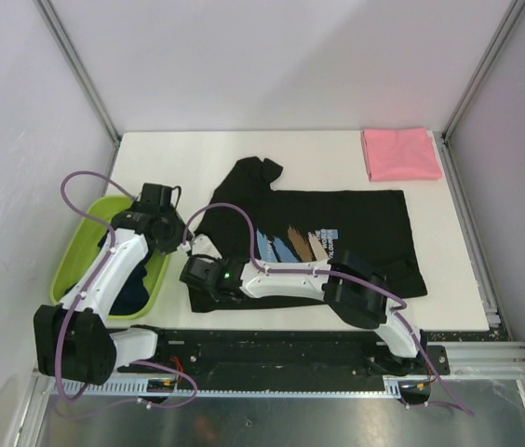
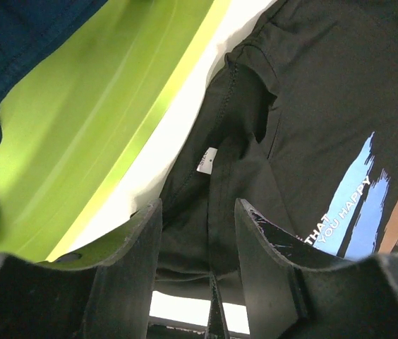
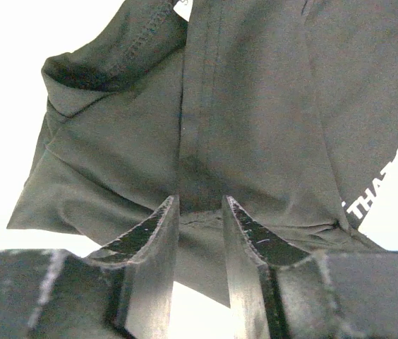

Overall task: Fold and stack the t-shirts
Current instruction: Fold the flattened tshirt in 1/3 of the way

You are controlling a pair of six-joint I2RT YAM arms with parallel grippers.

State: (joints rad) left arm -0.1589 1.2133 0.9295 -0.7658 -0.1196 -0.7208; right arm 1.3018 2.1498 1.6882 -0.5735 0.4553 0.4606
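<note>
The black t-shirt [image 1: 337, 233] with a blue, brown and white brush-stroke print lies spread on the white table. My left gripper [image 1: 186, 244] hovers at the shirt's left sleeve; in the left wrist view its jaws [image 2: 199, 212] stand apart over the dark cloth [image 2: 305, 113]. My right gripper [image 1: 197, 276] is at the shirt's near left corner; in the right wrist view [image 3: 200, 205] its narrow-set fingers stand a little apart over the black cloth [image 3: 255, 106]. A folded pink t-shirt [image 1: 399, 154] lies at the back right. Dark navy shirts [image 1: 137, 284] lie in the basin.
The lime-green basin [image 1: 81, 247] stands at the left edge of the table, close to my left arm; its wall fills the left of the left wrist view [image 2: 79, 134]. Metal frame posts and grey walls close in the table on three sides.
</note>
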